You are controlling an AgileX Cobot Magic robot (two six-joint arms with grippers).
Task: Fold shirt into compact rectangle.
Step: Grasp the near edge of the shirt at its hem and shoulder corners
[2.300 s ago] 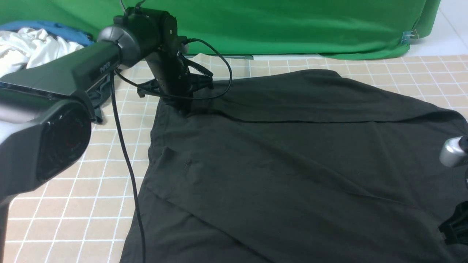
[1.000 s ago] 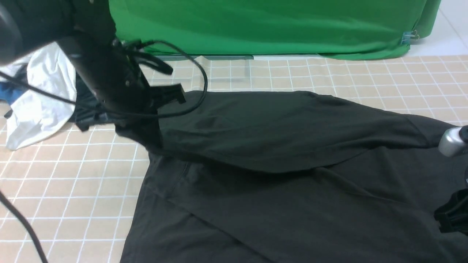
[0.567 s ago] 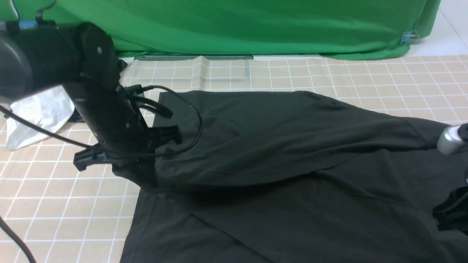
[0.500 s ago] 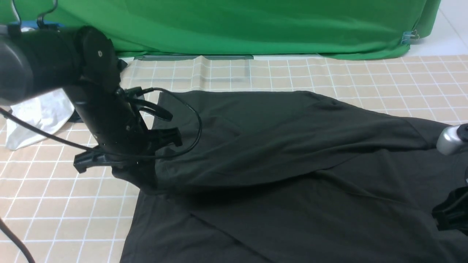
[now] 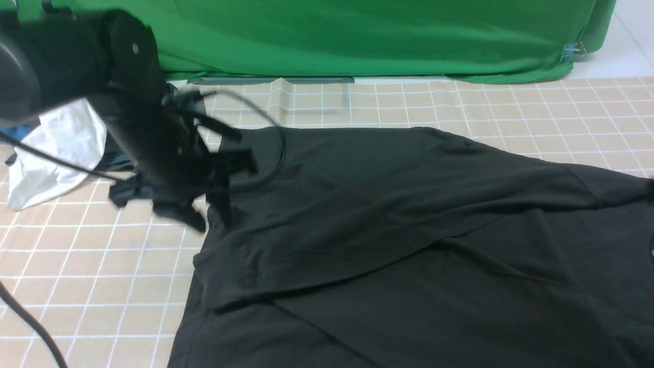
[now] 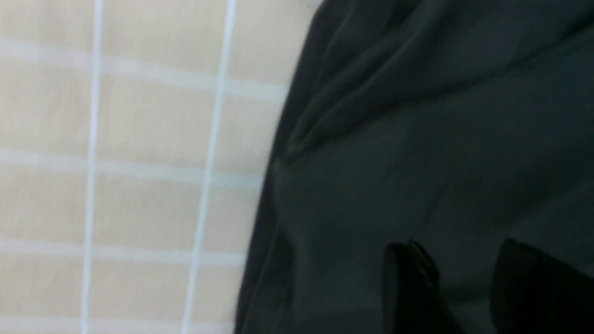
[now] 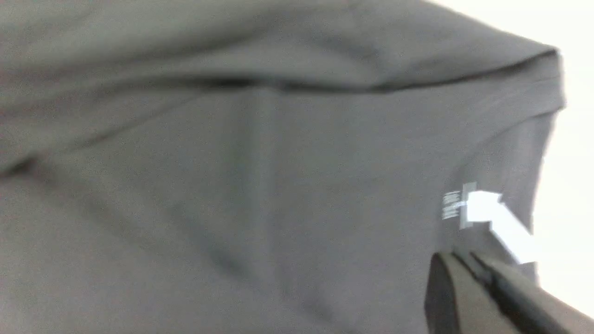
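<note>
The shirt (image 5: 409, 230) lies spread on the tiled table (image 5: 92, 266), filling the middle and right of the front view and running off its near and right edges. Its far part is folded toward the robot, making a broad flap that lies over the lower layer. The flap's left corner sits at the shirt's left edge, slightly rumpled.

The left gripper (image 6: 457, 248) hangs just above that left edge, farther back than the corner. It is blurred in the front view, but its wrist view is plainer. Its two fingers (image 6: 408, 278) stand apart with only flat cloth showing in the gap, and they grip nothing.

The right gripper (image 7: 464, 260) shows only in its own wrist view, over the shirt near the white neck print (image 7: 452, 205). Its fingers lie close together with hardly a slit between them (no cloth can be seen pinched there).

A white garment (image 5: 56, 148) sits at the table's far left, apart from the shirt, and a green cloth (image 5: 357, 36) hangs behind.
</note>
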